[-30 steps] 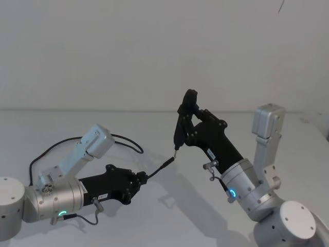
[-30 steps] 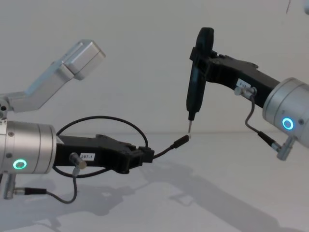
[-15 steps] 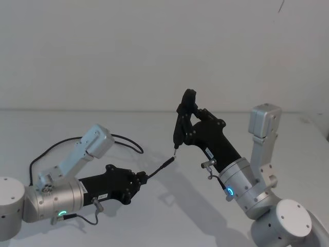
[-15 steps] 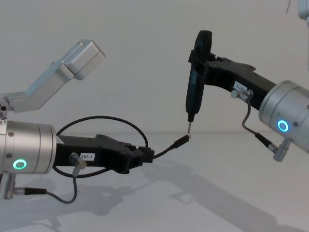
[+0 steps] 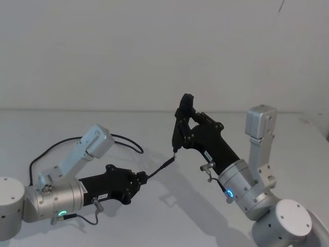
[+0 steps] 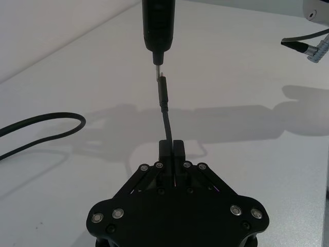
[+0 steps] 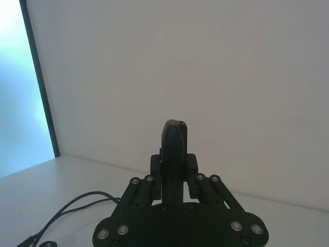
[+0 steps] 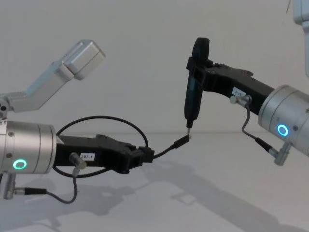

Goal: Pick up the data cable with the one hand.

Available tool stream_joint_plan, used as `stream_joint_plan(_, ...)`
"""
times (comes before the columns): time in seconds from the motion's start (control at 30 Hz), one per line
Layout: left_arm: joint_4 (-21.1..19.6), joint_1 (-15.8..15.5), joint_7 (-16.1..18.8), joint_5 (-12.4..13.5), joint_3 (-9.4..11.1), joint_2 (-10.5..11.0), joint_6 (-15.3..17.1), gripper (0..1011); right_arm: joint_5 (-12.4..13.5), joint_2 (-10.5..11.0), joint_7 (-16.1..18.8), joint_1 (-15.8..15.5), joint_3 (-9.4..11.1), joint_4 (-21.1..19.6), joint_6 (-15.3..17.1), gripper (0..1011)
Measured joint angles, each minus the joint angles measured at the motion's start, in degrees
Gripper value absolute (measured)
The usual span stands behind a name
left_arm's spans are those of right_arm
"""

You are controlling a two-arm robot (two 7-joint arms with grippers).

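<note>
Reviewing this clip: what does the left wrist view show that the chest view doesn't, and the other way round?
Left wrist view alone: the left gripper seen from behind, its fingers closed on the data cable, and the small gap between the cable's plug and the metal tip of the dark pen-shaped tool.

Chest view alone: the cable's loop behind the left arm, the green ring light, and the right gripper holding the tool upright.

Both: the plug held off the table, just under the tool's tip.

Dim, greyish light; soft grey shadows spread on the white surface [image 8: 203,193] at lower centre of the chest view. Pale blue glow at the right wrist view's left edge. Focus sharp.
</note>
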Motion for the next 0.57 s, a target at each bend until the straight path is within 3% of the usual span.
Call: stream_joint_plan(0.57,0.0,0.0,0.0,0.0,0.0,0.0,0.0,40,0.5,0.57,-0.17,-0.03,-0.06,-0.89,1.39,279)
